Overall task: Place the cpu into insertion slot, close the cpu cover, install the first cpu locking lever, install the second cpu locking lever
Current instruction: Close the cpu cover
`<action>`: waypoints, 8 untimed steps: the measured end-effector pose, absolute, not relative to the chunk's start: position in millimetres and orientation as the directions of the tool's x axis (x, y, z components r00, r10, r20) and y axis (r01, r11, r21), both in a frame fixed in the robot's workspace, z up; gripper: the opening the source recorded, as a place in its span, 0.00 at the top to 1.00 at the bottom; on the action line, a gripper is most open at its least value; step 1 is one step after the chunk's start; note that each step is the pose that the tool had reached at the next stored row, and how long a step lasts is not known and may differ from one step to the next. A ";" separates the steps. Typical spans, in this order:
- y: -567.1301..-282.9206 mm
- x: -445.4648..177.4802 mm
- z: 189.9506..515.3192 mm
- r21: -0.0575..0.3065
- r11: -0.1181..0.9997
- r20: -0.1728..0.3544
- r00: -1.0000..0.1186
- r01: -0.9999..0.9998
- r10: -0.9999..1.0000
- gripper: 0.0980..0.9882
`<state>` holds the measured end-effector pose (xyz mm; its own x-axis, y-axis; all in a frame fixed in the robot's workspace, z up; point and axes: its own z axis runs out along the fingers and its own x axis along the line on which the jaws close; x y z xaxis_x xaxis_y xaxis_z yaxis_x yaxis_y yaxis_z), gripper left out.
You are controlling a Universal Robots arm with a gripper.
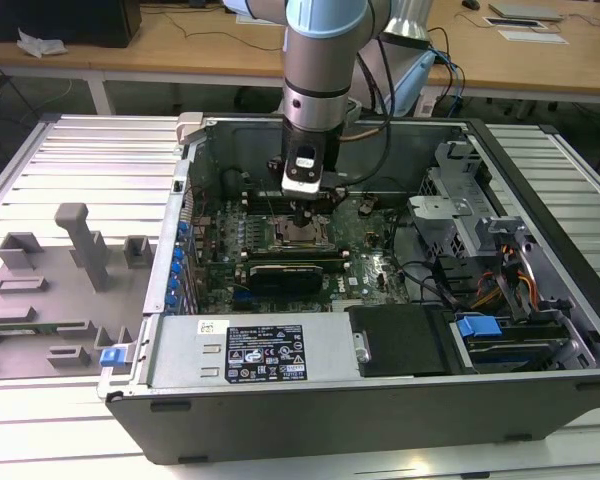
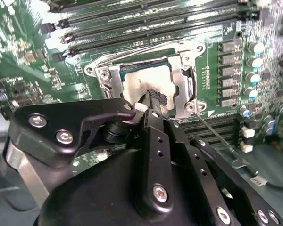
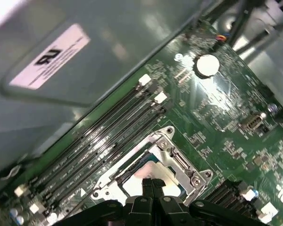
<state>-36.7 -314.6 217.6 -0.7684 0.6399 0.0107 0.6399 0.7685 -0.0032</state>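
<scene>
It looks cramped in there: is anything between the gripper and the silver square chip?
Nothing visible: the black gripper is right at the bare silver square chip inside the grey metal frame's opening.

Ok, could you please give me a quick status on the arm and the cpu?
Gripper shut, tip low over the cpu. Chip seated, cpu cover down around it. Nothing seen blocking.

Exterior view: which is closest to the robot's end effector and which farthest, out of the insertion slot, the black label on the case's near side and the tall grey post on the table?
From the end effector:
1. Insertion slot, directly beneath it on the green board.
2. Black label, on the metal box nearer the camera.
3. Grey post, outside the case, at the exterior view's left.
</scene>
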 end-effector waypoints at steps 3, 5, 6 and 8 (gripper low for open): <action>-314.6 -36.7 217.5 -0.003 0.818 0.011 -0.818 0.575 0.575 0.99; -314.6 -36.7 217.4 -0.003 0.844 0.011 -0.844 0.537 0.537 0.99; -314.6 -36.7 217.3 -0.003 0.855 0.011 -0.855 0.518 0.518 0.99; -314.6 -36.7 217.3 -0.003 0.880 0.011 -0.880 0.474 0.474 0.99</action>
